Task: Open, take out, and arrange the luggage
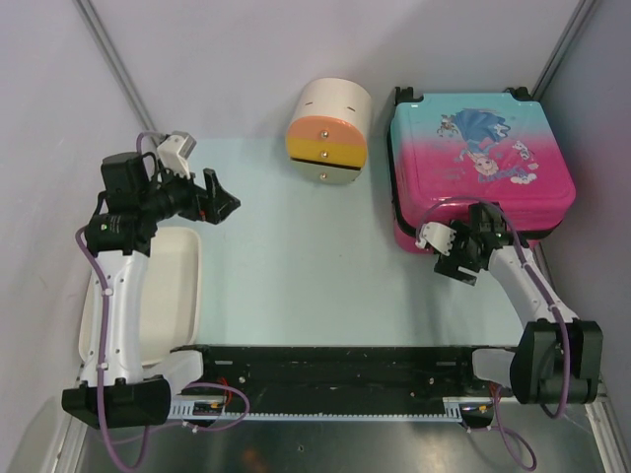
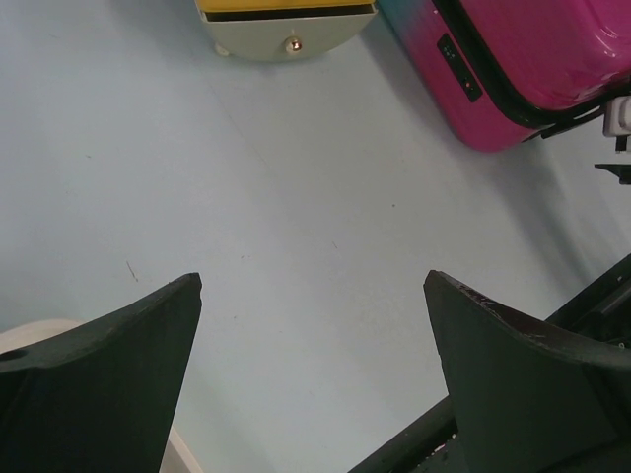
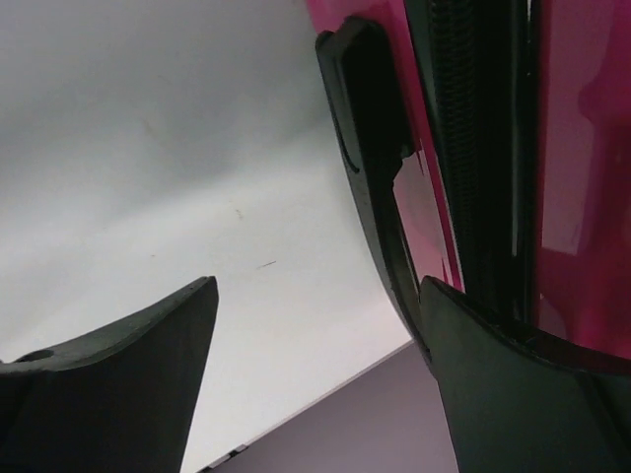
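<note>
Overhead, at mid-left, the left fingers (image 1: 222, 197) stand spread wide above the pale blue-green table (image 1: 296, 266), holding nothing. Lower right, the right fingers (image 1: 471, 244) gape too, empty, one beside the black trim (image 3: 365, 128) of the closed luggage (image 1: 478, 158), which lies flat at upper right between grey walls (image 1: 197, 59).

No text, brand, number or sign can be read in any view. The teal-to-pink hard-shell suitcase (image 1: 473, 163) carries a cartoon princess print (image 1: 483, 138) on its lid. Small purple marks just beside that figure are too small to tell whether they are lettering.
</note>
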Motion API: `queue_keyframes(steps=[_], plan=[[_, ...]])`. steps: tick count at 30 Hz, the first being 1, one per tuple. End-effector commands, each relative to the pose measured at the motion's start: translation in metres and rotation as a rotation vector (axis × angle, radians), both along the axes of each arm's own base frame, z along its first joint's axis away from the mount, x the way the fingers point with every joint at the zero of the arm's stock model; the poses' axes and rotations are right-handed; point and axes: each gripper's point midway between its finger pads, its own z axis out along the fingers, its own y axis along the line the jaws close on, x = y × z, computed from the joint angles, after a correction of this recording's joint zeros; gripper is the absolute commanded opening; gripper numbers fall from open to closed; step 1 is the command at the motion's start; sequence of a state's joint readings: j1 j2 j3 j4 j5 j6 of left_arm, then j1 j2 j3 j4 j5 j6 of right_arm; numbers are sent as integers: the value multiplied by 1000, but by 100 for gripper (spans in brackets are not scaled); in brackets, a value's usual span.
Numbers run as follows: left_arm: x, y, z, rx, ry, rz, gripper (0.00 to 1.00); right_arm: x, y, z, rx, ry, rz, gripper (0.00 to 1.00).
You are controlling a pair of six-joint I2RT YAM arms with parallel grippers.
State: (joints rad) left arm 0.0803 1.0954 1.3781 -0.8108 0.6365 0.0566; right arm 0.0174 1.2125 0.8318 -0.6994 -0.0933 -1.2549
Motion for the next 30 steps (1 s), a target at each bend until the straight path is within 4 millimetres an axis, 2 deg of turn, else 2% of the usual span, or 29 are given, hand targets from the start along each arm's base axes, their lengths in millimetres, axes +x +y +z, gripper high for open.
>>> queue_keyframes(steps=[1,2,4,7,9,11,12,13,15,16,19,20,23,30], plan=[[1,-3,11,24,-88,-60,100,23,-10,-2,-73,-48,53,85],[2,-4,11,20,-87,-61,100,22,-19,-5,-79,-37,30,84],[2,-4,10,17,-86,-66,100,20,-19,-15,-77,2,40,78],[2,-6,10,12,-83,-69,100,11,-15,-27,-62,66,52,67],[4,-4,9,14,-84,-61,100,7,-10,-32,-49,92,59,62],[3,-4,7,16,-82,-61,100,4,-6,-37,-21,115,35,50],[3,-4,6,17,-81,-60,100,3,3,-38,-12,121,48,46],[2,-4,7,15,-81,-62,100,0,14,-40,-2,138,61,35],[3,-4,5,14,-79,-60,100,-8,28,-44,35,170,32,26],[3,-4,5,15,-79,-60,100,-14,43,-46,46,191,57,18],[3,-4,2,13,-73,-58,100,-21,69,-48,98,215,25,1],[4,-3,2,13,-72,-55,100,-25,83,-49,96,220,55,0],[3,-3,-1,16,-71,-55,100,-29,109,-52,98,218,72,0],[4,0,-3,33,-79,-43,100,-32,161,-45,173,190,117,0]])
